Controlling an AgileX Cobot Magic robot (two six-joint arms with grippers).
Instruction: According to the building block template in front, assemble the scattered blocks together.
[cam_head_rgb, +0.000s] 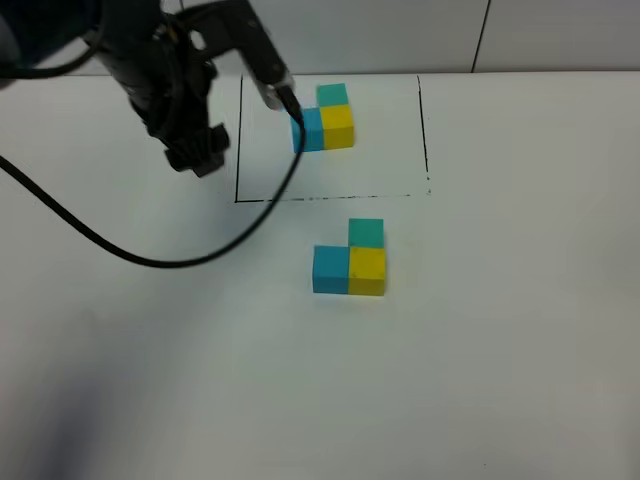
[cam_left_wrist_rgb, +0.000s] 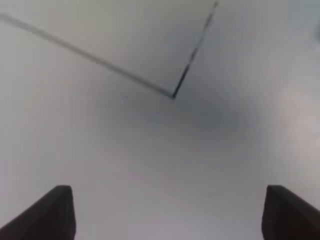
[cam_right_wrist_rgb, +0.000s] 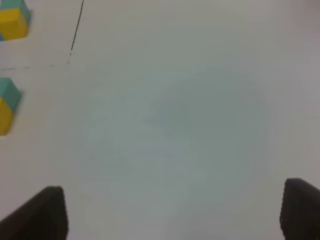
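Note:
The building block template stands inside a thin black drawn rectangle (cam_head_rgb: 238, 150) at the back: a teal-green cube (cam_head_rgb: 333, 95), a blue cube (cam_head_rgb: 309, 131) and a yellow cube (cam_head_rgb: 339, 127) joined in an L. In front of the frame, the scattered blocks touch in the same L: teal-green (cam_head_rgb: 366, 232), blue (cam_head_rgb: 330, 270), yellow (cam_head_rgb: 367, 272). My left gripper (cam_head_rgb: 200, 155) hovers just left of the frame, open and empty (cam_left_wrist_rgb: 170, 220), over the frame's corner (cam_left_wrist_rgb: 173, 95). My right gripper (cam_right_wrist_rgb: 170, 215) is open and empty over bare table, out of the high view.
A black cable (cam_head_rgb: 150, 258) loops from the left arm across the white table (cam_head_rgb: 500, 350) and passes in front of the template's blue cube. In the right wrist view the template's yellow cube (cam_right_wrist_rgb: 12, 24) and the unframed teal-green cube (cam_right_wrist_rgb: 9, 92) show at the edge.

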